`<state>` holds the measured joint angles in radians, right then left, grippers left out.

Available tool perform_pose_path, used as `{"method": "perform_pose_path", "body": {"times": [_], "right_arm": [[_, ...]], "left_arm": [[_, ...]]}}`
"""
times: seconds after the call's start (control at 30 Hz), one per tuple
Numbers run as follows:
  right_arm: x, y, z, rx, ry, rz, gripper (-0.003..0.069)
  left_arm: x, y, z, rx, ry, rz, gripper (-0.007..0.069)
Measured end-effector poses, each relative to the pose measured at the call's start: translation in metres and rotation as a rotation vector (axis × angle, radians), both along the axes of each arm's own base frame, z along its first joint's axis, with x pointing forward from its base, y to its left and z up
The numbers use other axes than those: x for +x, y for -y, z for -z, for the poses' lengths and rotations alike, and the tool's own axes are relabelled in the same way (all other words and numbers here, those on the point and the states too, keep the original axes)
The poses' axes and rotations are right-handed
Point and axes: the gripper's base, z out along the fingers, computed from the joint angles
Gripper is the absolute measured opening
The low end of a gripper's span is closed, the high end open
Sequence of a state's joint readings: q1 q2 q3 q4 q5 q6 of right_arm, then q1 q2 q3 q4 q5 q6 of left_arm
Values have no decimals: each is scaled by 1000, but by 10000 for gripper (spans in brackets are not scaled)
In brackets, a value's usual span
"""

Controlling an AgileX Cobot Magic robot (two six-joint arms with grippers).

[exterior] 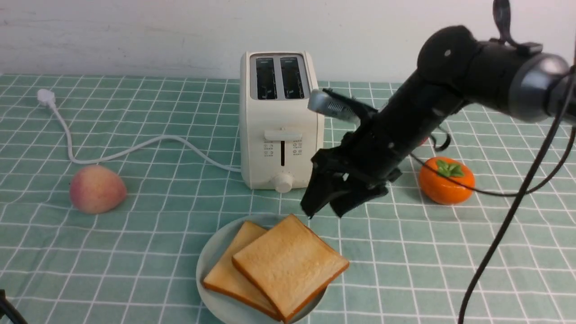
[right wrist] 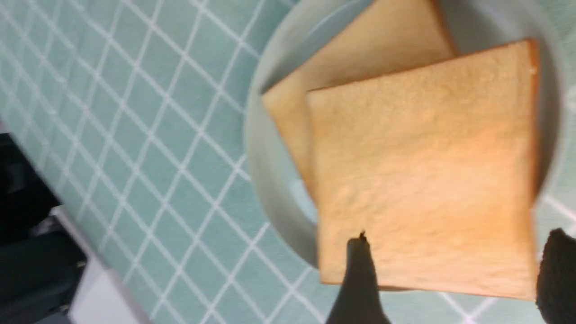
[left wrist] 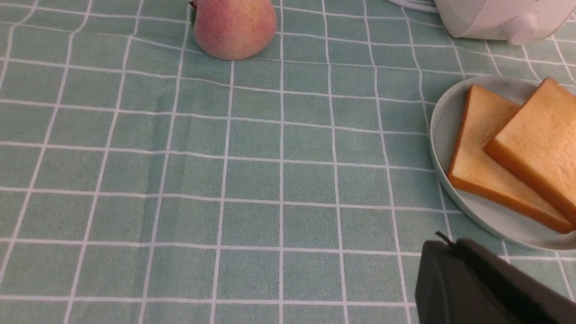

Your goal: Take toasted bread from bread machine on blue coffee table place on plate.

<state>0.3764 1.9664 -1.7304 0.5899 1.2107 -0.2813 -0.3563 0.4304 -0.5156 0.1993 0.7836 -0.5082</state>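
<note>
Overhead, the right arm (exterior: 450,67) comes in from the right, its forearm slanting down and leftward past the right side of the bread machine (exterior: 281,121). The wrist is pitched downward, so the right tool (exterior: 325,208) points its fingers at the desk (exterior: 135,252). It hangs just above the far rim of the plate (exterior: 211,256). Its jaws stand apart with nothing between them, clear of the bread.

The toasted bread (exterior: 290,265) lies flat on the plate, which sits in front of the bread machine. One slice overlaps the other, and both slots of the bread machine are empty.

The left tool (left wrist: 472,288) is held well above the desk. Only a dark part of it shows, but it is shut.
</note>
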Motion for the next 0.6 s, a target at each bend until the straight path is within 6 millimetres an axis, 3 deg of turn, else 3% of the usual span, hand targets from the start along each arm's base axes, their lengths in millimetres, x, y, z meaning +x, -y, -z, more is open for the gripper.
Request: {"method": "perform_pose_path", "body": {"times": [0.1, 0.17, 0.2, 0.3, 0.33, 0.37, 0.4, 0.43, 0.53, 0.57, 0.6], "right_arm": [[-7, 15, -37, -93, 113, 55, 466], [-19, 27, -68, -134, 197, 101, 404], [-21, 29, -71, -137, 205, 106, 395], [-60, 55, -133, -159, 367, 204, 202], [-66, 58, -140, -152, 385, 215, 176], [-92, 73, -169, -151, 469, 262, 71], [-99, 76, -176, -142, 485, 277, 50], [-128, 92, -201, -134, 568, 327, -3], [-188, 123, -231, -103, 707, 412, -18], [-191, 124, -230, -101, 717, 417, -18], [-209, 134, -234, -83, 777, 446, -18]], "left_arm": [[0, 0, 0, 1, -2, 0, -14], [0, 0, 0, 0, -1, 0, -14], [0, 0, 0, 0, -1, 0, -14], [0, 0, 0, 0, 0, 0, -14], [0, 0, 0, 0, 1, 0, -14], [0, 0, -1, -3, 9, 2, -14], [1, 0, -1, -4, 12, 3, -14], [1, 1, -2, -8, 23, 5, -14], [3, 2, -5, -20, 59, 12, -14], [3, 2, -5, -21, 62, 13, -14], [3, 2, -6, -26, 78, 16, -14]]}}
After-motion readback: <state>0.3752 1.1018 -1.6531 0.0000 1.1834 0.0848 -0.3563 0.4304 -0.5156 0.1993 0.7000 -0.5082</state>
